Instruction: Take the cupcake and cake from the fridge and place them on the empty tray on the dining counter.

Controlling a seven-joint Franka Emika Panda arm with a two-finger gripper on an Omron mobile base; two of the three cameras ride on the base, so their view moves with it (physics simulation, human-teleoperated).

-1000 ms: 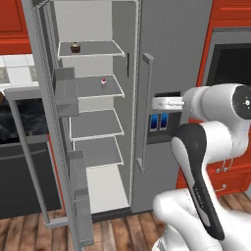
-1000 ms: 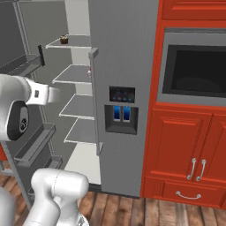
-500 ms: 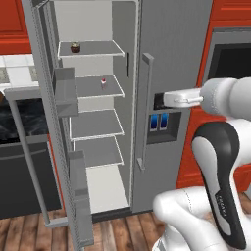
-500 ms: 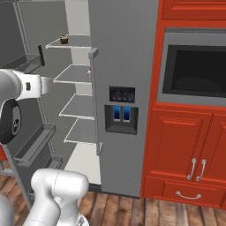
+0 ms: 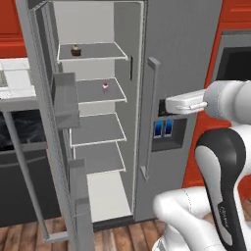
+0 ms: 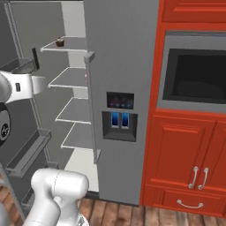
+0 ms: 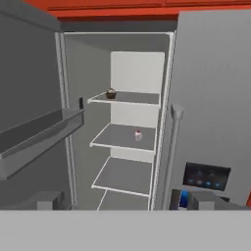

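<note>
Cupcake [image 5: 75, 50], tiny and brown with a cream top, sits upper left in the left base view on the top shelf of the tall grey steel fridge [image 5: 196, 54], whose left door is swung wide for reach; the small white red-topped cake slice [image 5: 105, 87] rests one shelf lower. Right base view: the cupcake [image 6: 60, 42] shows upper left, the cake hidden behind the door handle. Hand view: the gripper [image 7: 125, 200], fingers spread and empty, faces both sweets from well back; its fingertips are largely cut off.
</note>
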